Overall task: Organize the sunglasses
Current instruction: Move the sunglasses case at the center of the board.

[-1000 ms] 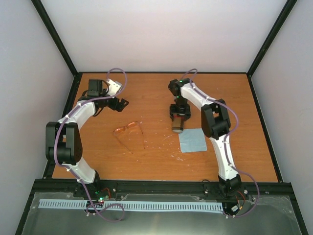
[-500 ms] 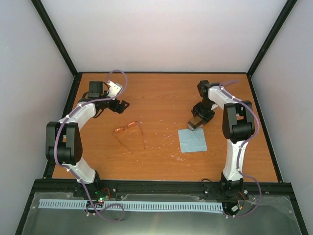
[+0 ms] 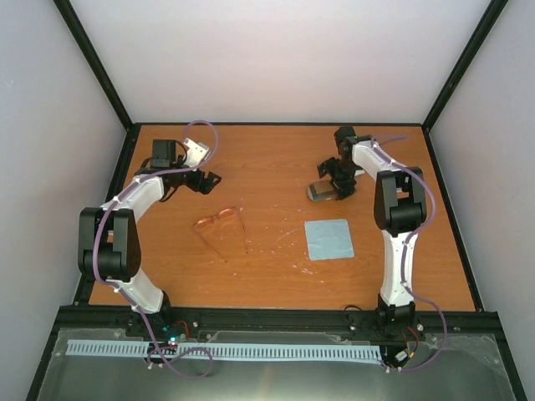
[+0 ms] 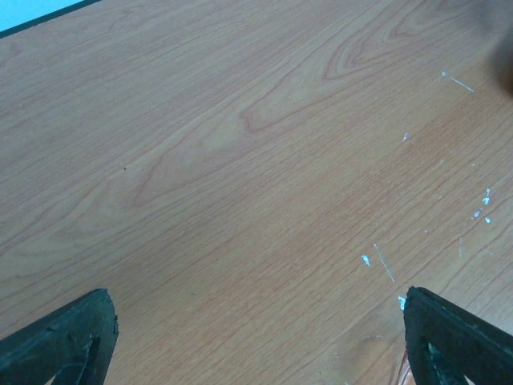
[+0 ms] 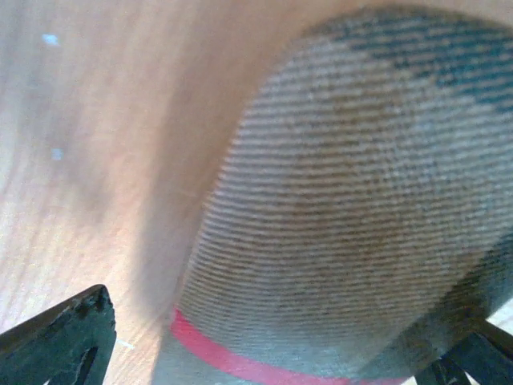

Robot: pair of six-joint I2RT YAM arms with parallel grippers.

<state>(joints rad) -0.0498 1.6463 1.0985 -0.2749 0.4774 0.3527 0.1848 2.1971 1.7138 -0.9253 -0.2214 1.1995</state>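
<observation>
The sunglasses (image 3: pixel 219 223), with orange-pink lenses and thin dark arms, lie unfolded on the table left of centre. My left gripper (image 3: pixel 210 178) is open and empty, behind the sunglasses and apart from them. In the left wrist view (image 4: pixel 260 341) it shows only bare wood between its wide-apart fingers. My right gripper (image 3: pixel 337 186) is open around the tan red-striped case (image 3: pixel 320 191), which lies sideways at the back right. The case (image 5: pixel 345 216) fills the blurred right wrist view, between the fingertips (image 5: pixel 68 333).
The light blue square cloth (image 3: pixel 328 239) lies flat in front of the case, right of centre. The wooden table (image 3: pixel 276 276) has small white scuffs near the middle. Black frame posts and pale walls enclose the table.
My right arm has carried the case from the cloth's far-left corner to the right, then back behind the cloth, and turned it sideways. The left arm and the sunglasses have not moved.
</observation>
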